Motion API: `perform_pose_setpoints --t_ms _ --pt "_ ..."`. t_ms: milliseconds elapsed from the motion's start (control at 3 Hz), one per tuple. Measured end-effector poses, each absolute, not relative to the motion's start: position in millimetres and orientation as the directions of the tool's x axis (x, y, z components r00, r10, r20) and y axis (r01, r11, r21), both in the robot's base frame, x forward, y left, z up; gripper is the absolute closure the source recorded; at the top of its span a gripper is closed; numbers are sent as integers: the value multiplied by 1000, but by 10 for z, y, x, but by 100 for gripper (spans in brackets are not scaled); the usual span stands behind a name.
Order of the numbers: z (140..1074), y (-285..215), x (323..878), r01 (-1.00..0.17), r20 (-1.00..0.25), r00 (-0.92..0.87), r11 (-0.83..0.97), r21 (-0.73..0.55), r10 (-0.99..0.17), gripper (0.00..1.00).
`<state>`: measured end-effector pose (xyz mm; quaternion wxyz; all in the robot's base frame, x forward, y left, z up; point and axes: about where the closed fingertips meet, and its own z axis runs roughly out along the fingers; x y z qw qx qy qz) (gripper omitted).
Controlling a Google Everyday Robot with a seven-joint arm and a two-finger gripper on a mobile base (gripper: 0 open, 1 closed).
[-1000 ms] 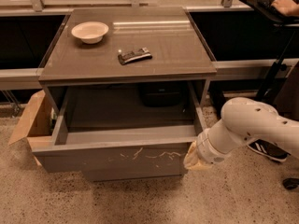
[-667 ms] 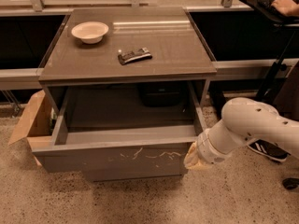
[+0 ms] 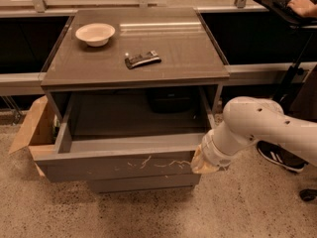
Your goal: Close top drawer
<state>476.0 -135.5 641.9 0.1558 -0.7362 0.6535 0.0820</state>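
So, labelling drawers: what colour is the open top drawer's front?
Drawer front: grey-brown, whitish scratches; camera view. Gripper at its right end.

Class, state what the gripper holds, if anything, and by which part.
Cannot be told: the gripper sits at the right end of the front of the wide grey-brown wooden top drawer, its grasp hidden from view.
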Motion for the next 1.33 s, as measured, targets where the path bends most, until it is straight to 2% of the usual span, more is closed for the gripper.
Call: perform_pose_setpoints --t_ms 333,1333 --pt "6510 -1310 4928 -979 -304 160 -112 -171 -939 81" --pt "6476 -1392 5382 -958 -335 185 -94 -271 -924 11"
